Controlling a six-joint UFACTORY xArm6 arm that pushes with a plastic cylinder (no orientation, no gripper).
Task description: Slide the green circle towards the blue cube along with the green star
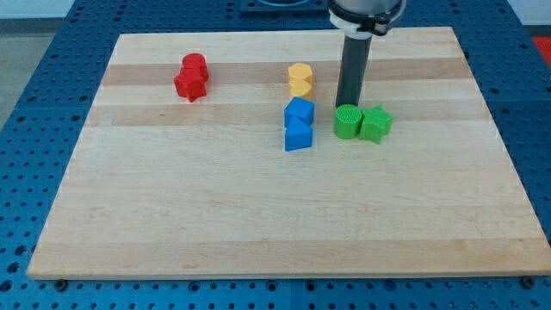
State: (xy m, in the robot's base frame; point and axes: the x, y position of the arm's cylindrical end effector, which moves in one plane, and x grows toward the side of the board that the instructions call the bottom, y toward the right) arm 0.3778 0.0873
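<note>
Wooden board [258, 224], my tip [348, 105] just behind green circle [348, 122], touching green star [375, 124]

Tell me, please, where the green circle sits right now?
The green circle sits right of centre, touching the green star on its right, with my tip just behind it.

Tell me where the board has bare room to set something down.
The whole strip below the blue blocks and green blocks is bare. So is the view's left below the red blocks. It is crowded at the top centre, around the yellow block and my tip.
</note>
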